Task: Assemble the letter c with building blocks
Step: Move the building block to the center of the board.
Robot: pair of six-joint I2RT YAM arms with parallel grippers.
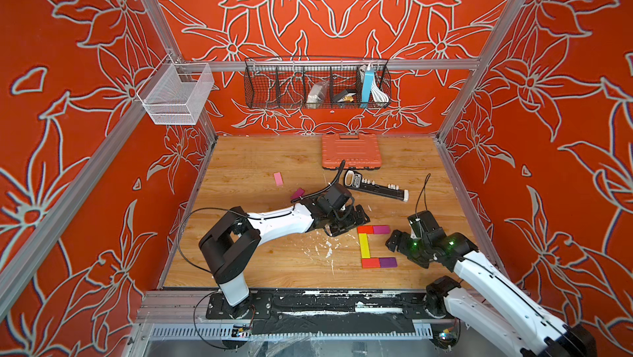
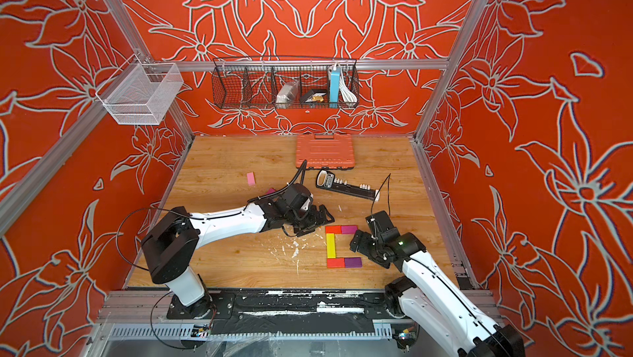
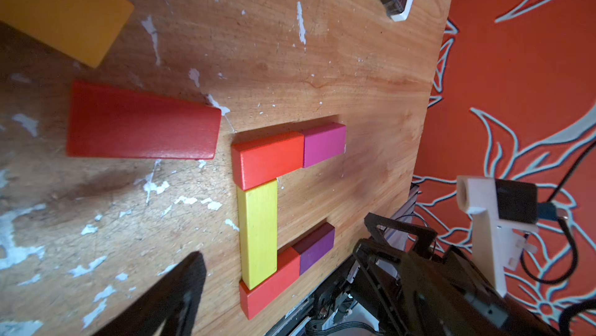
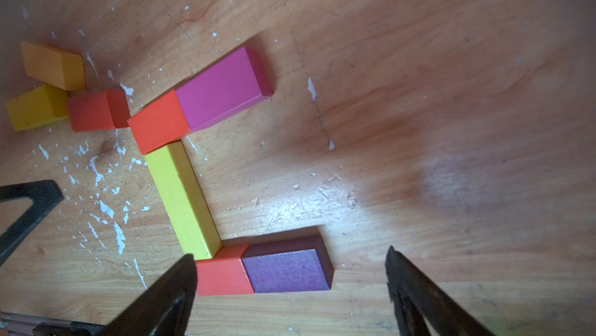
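Lower right of centre in both top views, blocks (image 1: 364,245) are laid touching as a C, all but finished. Left gripper (image 1: 349,224) and right gripper (image 1: 392,239) are spread wide, empty, beside it; a little straightening of the blocks by the right one is called for.

Red floral walls (image 1: 68,98), aluminium frame (image 1: 431,64), scuffed wooden floor (image 1: 260,160)

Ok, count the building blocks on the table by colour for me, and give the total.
Red or orange-red blocks: 3
Yellow blocks: 2
Amber block: 1
Magenta blocks: 2
Purple block: 1
Pink block: 1
Total: 10
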